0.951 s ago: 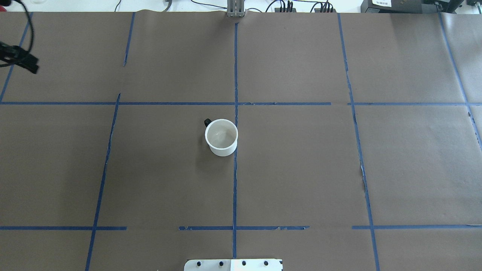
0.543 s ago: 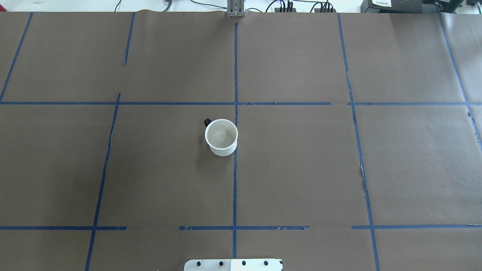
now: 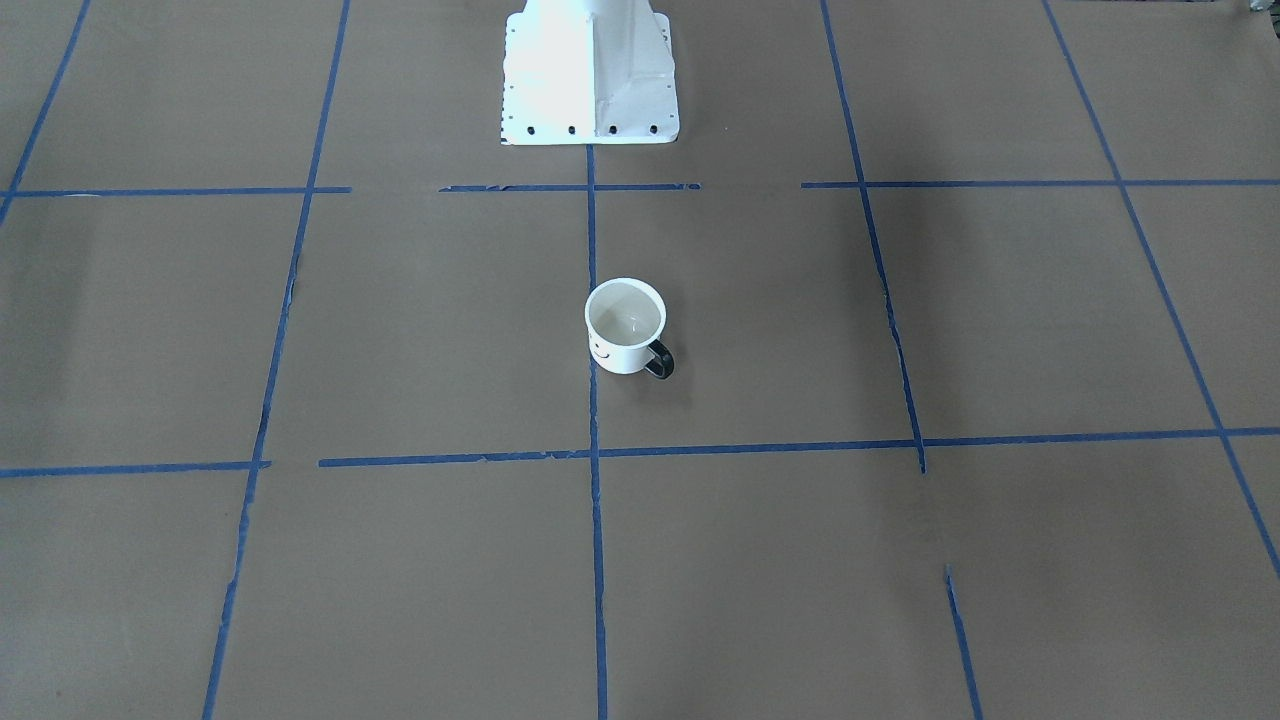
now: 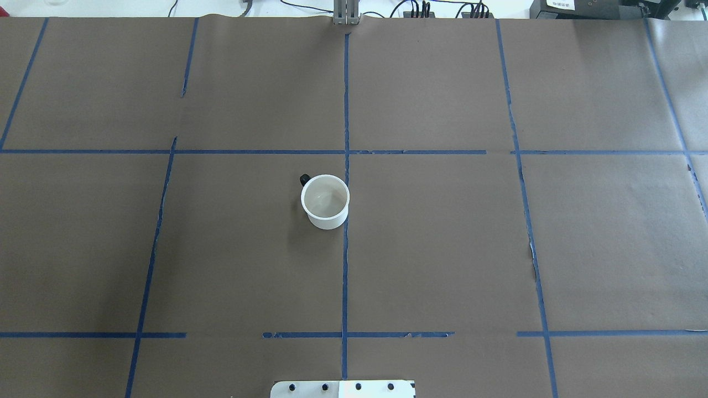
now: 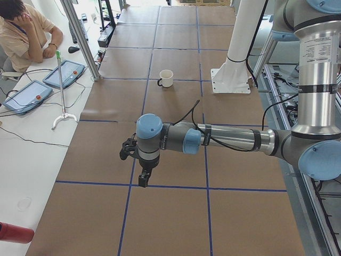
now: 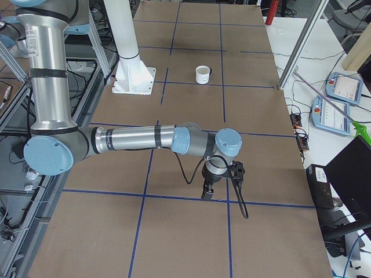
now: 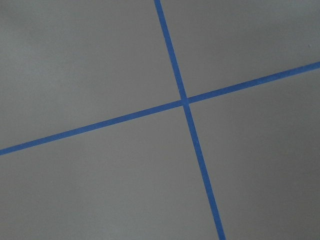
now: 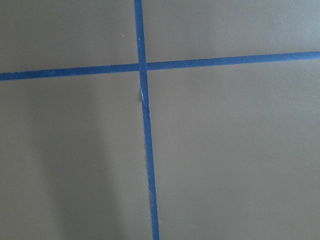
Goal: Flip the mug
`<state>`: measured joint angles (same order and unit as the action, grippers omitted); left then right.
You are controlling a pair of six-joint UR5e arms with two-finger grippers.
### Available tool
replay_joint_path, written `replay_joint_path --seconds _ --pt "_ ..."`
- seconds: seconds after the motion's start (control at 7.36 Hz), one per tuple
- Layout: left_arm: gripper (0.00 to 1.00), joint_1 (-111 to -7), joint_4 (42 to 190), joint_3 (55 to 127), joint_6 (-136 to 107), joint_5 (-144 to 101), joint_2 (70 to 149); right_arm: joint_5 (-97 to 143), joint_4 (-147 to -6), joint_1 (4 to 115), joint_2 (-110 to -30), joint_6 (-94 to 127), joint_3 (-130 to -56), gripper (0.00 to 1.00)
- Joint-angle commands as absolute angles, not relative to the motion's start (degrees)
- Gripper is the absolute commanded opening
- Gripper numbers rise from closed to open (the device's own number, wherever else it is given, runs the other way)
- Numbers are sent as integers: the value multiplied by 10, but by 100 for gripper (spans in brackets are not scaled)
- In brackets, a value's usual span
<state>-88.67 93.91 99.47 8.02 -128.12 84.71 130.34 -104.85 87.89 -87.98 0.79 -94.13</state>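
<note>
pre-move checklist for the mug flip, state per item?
1. The small white cylindrical mug stands upright, mouth up, flip not yet done: ok.
2. Its dark loop handle is exposed, pointing away from the white robot base and toward the robot's left: ok.
3. Nothing touches the mug: ok.
4. Fingers of the left gripper open: cannot tell, side view only.
5. Fingers of the right gripper open: cannot tell, side view only.
6. Mug in a wrist view: not ok, both show only blue tape lines on brown paper.
</note>
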Motion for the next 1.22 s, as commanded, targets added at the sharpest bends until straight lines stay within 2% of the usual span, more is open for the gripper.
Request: replay_joint_path --seconds 0.0,1.09 --pt "100 -887 942 994 77 -1278 837 1303 -1049 879 -880 8 -941 100" --pt "100 -887 941 981 77 -1281 832 1303 -1049 879 -880 8 -941 100"
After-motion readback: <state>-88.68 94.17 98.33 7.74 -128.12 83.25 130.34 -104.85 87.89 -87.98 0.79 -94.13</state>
